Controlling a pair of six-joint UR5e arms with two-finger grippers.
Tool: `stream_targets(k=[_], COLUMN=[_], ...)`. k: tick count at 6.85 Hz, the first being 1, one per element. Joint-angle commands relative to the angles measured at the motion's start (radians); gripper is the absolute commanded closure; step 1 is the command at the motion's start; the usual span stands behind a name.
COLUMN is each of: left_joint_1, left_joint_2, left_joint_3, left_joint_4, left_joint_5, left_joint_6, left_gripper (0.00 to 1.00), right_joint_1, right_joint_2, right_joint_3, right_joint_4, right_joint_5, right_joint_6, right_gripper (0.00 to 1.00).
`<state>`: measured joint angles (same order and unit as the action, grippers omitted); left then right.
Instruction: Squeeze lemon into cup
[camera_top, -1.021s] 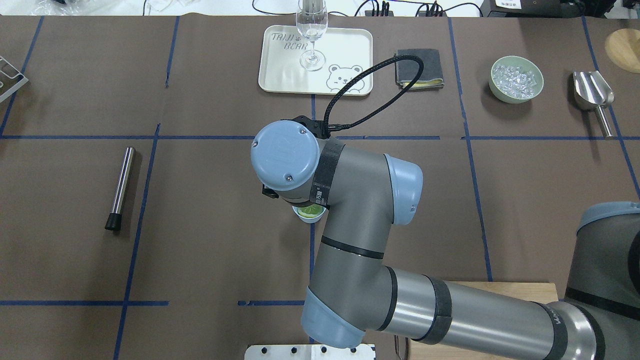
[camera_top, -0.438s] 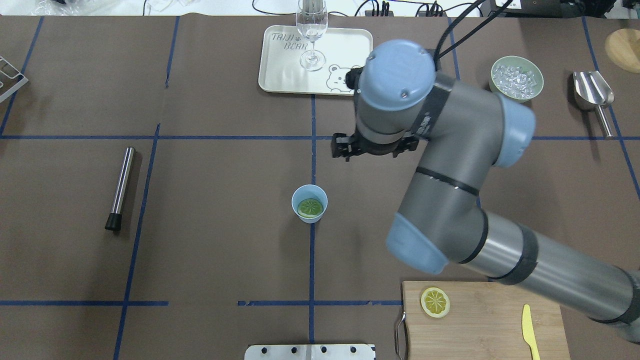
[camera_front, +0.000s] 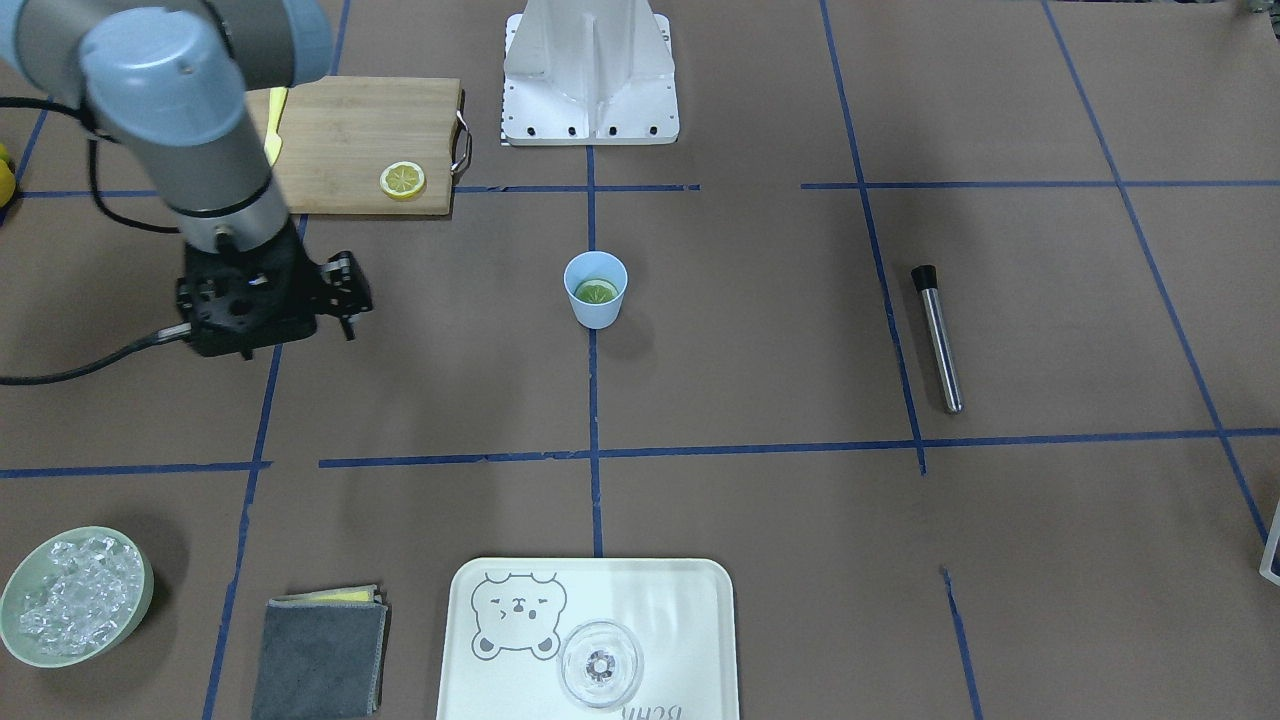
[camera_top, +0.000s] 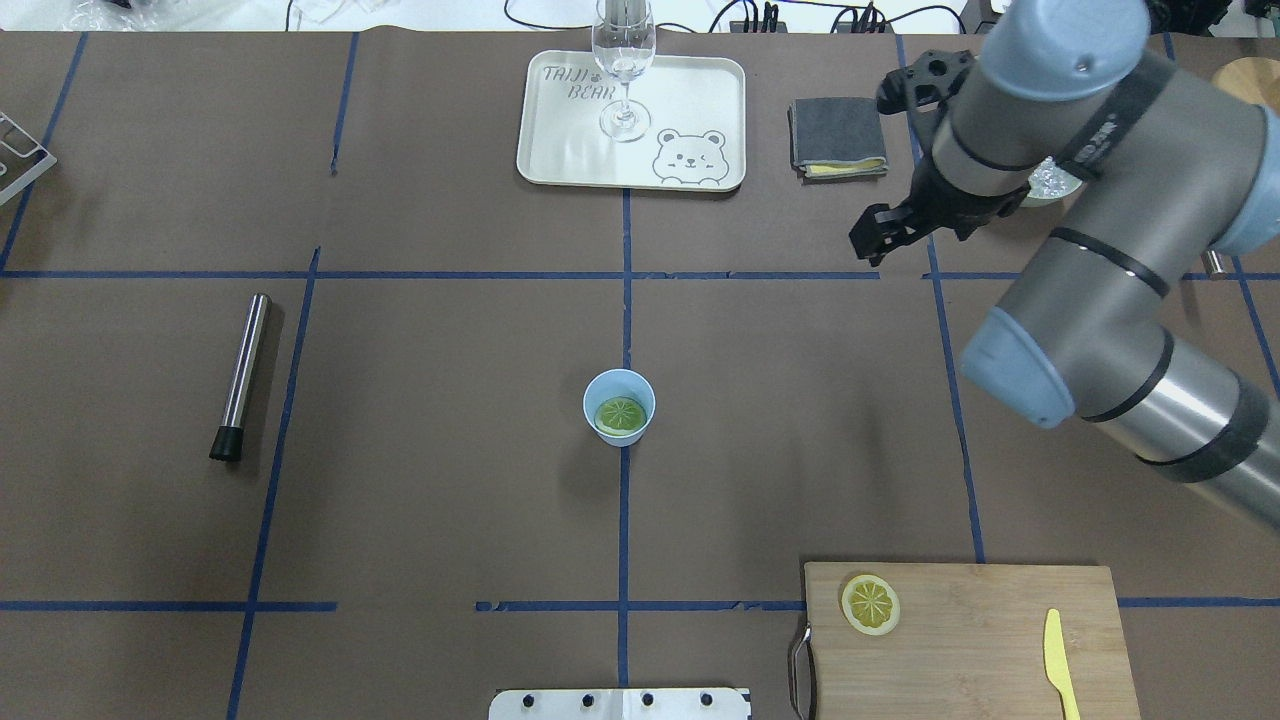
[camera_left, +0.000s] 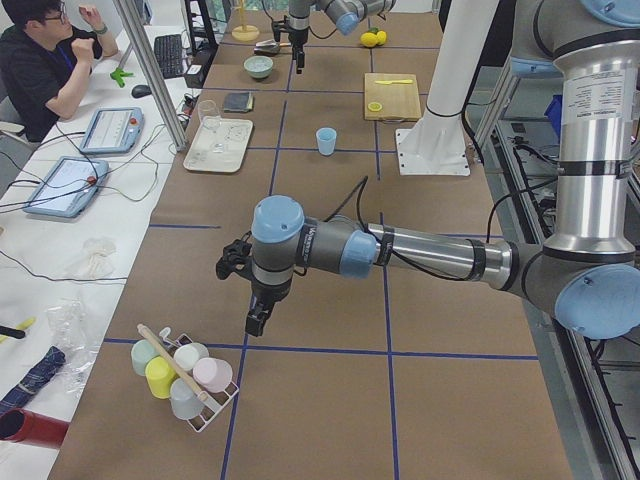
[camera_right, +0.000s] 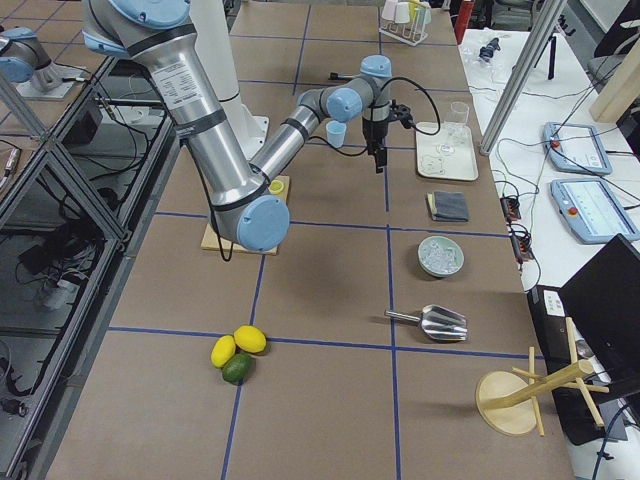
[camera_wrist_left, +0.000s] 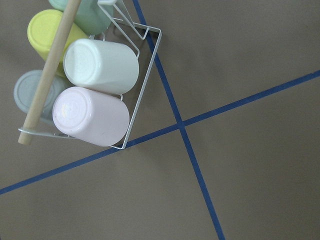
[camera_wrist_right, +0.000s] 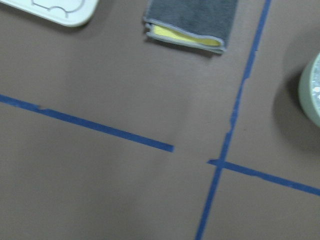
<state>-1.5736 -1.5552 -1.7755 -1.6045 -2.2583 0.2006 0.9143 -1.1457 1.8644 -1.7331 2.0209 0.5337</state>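
Note:
The light-blue cup (camera_top: 619, 392) stands at the table's middle with a greenish lemon slice (camera_top: 620, 414) lying flat inside it; both also show in the front view, the cup (camera_front: 596, 305) and the slice (camera_front: 597, 292). A second lemon slice (camera_top: 869, 603) lies on the cutting board (camera_top: 980, 640). My right gripper (camera_front: 265, 315) hangs open and empty above the table, far right of the cup and near the grey cloth (camera_top: 838, 137). My left gripper (camera_left: 257, 322) hovers by the cup rack (camera_left: 180, 375) at the table's left end; it is open.
A white tray (camera_top: 560, 150) holds a clear glass (camera_top: 624, 60) at the back. A bowl of ice (camera_front: 75, 595) is partly hidden by my right arm. A steel rod (camera_top: 243, 375) lies left. A yellow knife (camera_top: 1058, 660) lies on the board.
My right arm has swung from directly over the cup to the back right, uncovering the cup with the slice inside. The cup has not moved.

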Motion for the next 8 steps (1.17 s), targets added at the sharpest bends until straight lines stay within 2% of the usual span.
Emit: stream_targets(k=[1,2,3,4,5,6,7,8], left_joint_1=[0.004,0.004,0.013,0.035,0.14,0.195,0.263,0.347], left_joint_2=[-0.075,-0.072,-0.069,-0.065,-0.068,-0.069,-0.069,-0.072], left_joint_3=[-0.002,0.005,0.017,0.022,0.007,-0.002,-0.007,-0.016], left_joint_4=[0.036,-0.063,-0.121,-0.229,-0.25,-0.317,-0.34,-0.351], left_joint_5=[-0.026,-0.032,-0.027,-0.03,-0.015,0.023,0.042,0.045], left_joint_6=[0.014,0.004,0.02,-0.039,-0.225,-0.385,-0.526,-0.723], left_gripper=[0.0,0.0,0.0,0.0,0.0,0.0,0.0,0.16], right_joint_1=[0.249,0.35,0.414,0.499,0.571,0.631,0.647,0.649], right_joint_2=[-0.24,-0.352,-0.453,-0.506,-0.579,-0.597,-0.632,-0.631], right_joint_3=[-0.007,-0.014,-0.014,-0.014,-0.017,-0.016,-0.011,-0.016], right_joint_4=[0.089,0.089,0.089,0.095,0.095,0.095,0.095,0.095], right_joint_5=[0.129,0.159,0.16,0.165,0.173,0.235,0.245,0.243], right_joint_6=[-0.383,-0.487,-0.492,-0.511,-0.532,-0.579,-0.578,-0.575], right_gripper=[0.0,0.0,0.0,0.0,0.0,0.0,0.0,0.0])
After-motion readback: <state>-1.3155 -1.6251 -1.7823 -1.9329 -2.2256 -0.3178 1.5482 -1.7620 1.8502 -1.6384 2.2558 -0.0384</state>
